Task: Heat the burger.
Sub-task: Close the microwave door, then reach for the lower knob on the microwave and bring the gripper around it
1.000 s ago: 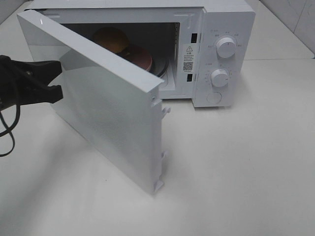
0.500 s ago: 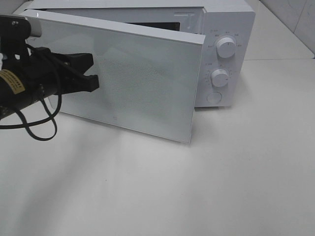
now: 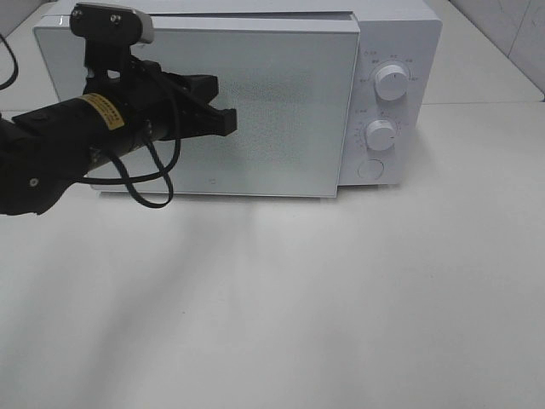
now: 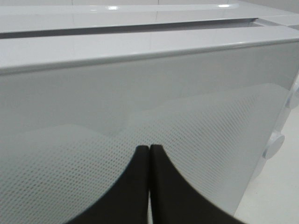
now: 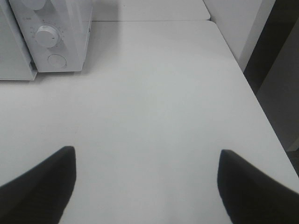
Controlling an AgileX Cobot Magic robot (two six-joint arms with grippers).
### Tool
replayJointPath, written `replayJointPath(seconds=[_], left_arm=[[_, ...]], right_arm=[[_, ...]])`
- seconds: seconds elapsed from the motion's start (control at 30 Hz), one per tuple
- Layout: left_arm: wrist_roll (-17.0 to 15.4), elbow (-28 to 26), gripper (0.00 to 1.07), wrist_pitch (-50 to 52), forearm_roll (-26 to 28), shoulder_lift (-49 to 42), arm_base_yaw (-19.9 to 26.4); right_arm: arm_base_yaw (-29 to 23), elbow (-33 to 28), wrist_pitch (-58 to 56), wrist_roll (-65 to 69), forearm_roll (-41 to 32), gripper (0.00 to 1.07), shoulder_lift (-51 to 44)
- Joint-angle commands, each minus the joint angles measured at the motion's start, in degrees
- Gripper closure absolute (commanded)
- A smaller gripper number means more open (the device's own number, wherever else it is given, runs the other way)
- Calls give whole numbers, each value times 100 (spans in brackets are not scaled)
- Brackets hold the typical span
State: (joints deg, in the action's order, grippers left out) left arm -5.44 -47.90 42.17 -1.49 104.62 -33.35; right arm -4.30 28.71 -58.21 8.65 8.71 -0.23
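Observation:
The burger is hidden behind the white microwave door (image 3: 281,111). The door stands almost flush with the oven front, and a thin dark gap shows along its top edge (image 4: 140,30). My left gripper (image 3: 228,122) is shut, its black fingertips pressed together against the middle of the door, as the left wrist view shows with the left gripper (image 4: 149,148) on the dotted door panel (image 4: 210,140). My right gripper (image 5: 146,150) is open with nothing between its fingers, hovering over bare table to the right of the microwave (image 5: 65,28); it is outside the exterior high view.
The microwave's control panel carries two knobs (image 3: 391,82) (image 3: 380,135) and a round button (image 3: 370,169). A black cable (image 3: 149,192) loops under the left arm. The table's right edge (image 5: 252,84) drops off beside the right gripper.
The door has swung from wide open to almost flush, hiding the burger and plate. My left arm followed it rightward, fingers staying shut against the door.

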Motion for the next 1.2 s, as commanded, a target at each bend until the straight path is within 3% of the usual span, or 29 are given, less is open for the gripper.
replayJointPath(seconds=[0.03, 0.47, 0.83, 1.0, 1.2], left_arm=[[23, -470, 107, -218, 103, 223, -166], [69, -1667, 107, -854, 178, 934, -476], [304, -2630, 107, -1272, 481, 1427, -613], [825, -2951, 107, -1398, 877, 1524, -579], [951, -2962, 107, -1662, 1008, 1455, -699]], right_arm=[[29, -11, 80, -34, -6, 31, -166], [29, -11, 80, -34, -6, 31, -166], [29, -11, 80, -34, -6, 31, -166], [29, -11, 80, -34, -6, 31, -166], [29, -11, 80, -34, -6, 31, -166]])
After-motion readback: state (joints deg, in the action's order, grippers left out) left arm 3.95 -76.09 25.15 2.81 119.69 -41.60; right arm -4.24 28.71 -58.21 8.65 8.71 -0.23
